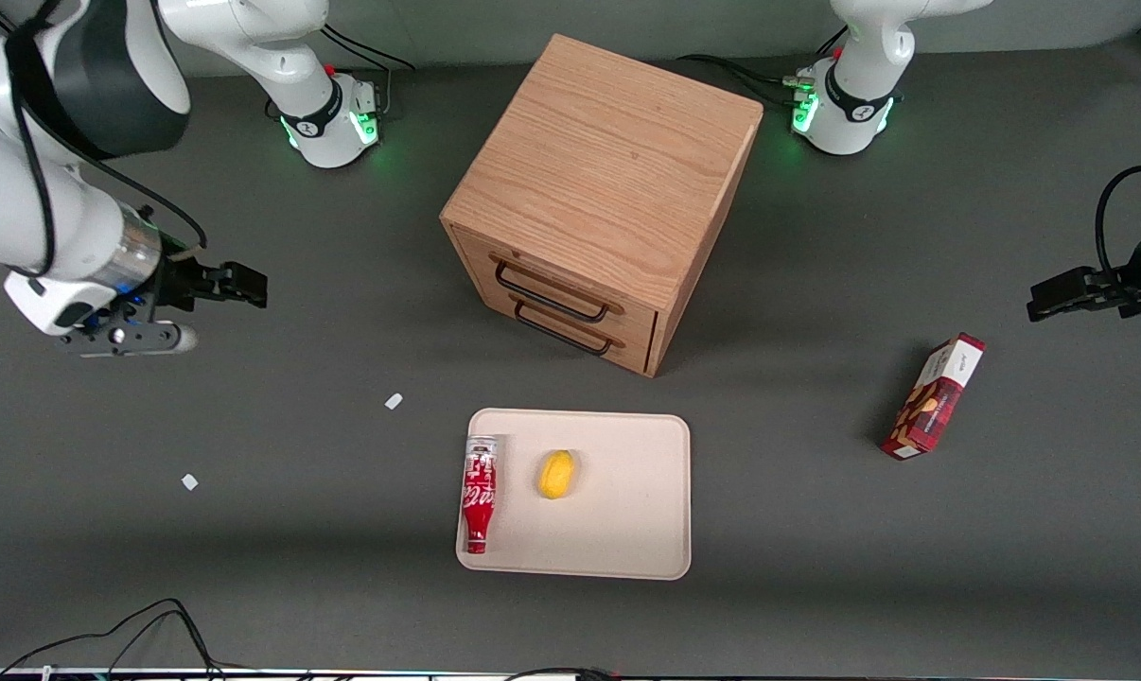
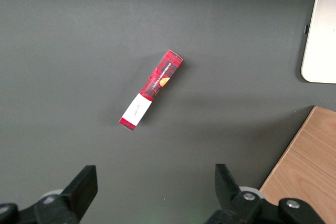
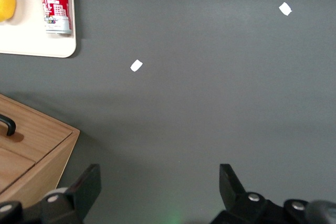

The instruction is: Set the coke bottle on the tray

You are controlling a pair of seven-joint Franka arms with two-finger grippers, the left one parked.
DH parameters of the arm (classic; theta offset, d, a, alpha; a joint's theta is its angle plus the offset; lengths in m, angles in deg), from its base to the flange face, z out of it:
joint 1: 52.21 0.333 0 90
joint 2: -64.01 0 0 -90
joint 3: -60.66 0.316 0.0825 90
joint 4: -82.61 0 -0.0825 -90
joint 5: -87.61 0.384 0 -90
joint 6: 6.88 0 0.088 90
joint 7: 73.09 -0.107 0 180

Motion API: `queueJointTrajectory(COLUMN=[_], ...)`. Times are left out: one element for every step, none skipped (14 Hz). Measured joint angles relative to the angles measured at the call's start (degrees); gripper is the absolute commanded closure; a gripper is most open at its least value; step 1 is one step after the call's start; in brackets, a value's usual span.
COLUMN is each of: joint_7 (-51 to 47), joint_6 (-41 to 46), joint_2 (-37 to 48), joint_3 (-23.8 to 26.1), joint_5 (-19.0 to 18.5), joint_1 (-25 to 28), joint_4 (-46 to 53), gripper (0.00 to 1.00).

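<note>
Red and slim, the coke bottle (image 1: 478,495) lies flat on the cream-beige tray (image 1: 627,530), along the tray's edge toward the working arm's end of the table (image 1: 249,549). Its long axis runs nearer-to-farther from the front camera: the narrow neck points toward that camera and the silvery flat base points toward the wooden drawer cabinet (image 1: 599,199). A small yellow lemon-like fruit (image 1: 556,474) rests on the tray just beside the bottle, apart from it. The tray is a smooth rounded rectangle with a low rim, sitting in front of the cabinet's two drawers with dark wire handles.

Two small white scraps (image 1: 394,401) lie on the matte grey table between the tray and the working arm. A red rectangular snack box (image 1: 933,396) lies toward the parked arm's end, well apart from the tray.

The pincer (image 1: 249,284) hangs above bare table at the working arm's end, well apart from the bottle, fingers (image 3: 86,187) spread wide and holding nothing.
</note>
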Motion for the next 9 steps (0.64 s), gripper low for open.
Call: queueJointTrajectory(joint_7=[0.33,0.40,0.40,0.40,0.41,0.46,0.63,0.87,0.97], joint_6=[0.00,0.05,0.14,0.14,0.14,0.32,0.69,0.85,0.95], joint_2=[1.50,2.86,3.98,4.70,5.06,5.17,5.17,5.17,5.17], joint_3=[-0.42,-0.67,-1.03,-1.67,-2.57,-3.44,-3.85,-4.11,-4.25], joint_5=[0.24,0.33,0.41,0.70,1.10,1.27,1.34,1.36,1.37], joint_1=[0.00,0.04,0.16,0.42,0.93,1.39,1.46,1.46,1.46], joint_4=[-0.81,-1.47,-1.99,-2.29,-2.49,-2.52,-2.52,-2.51,-2.49], gripper=[0.00,0.00,0.00,0.00,0.00,0.00,0.00,0.00,0.00])
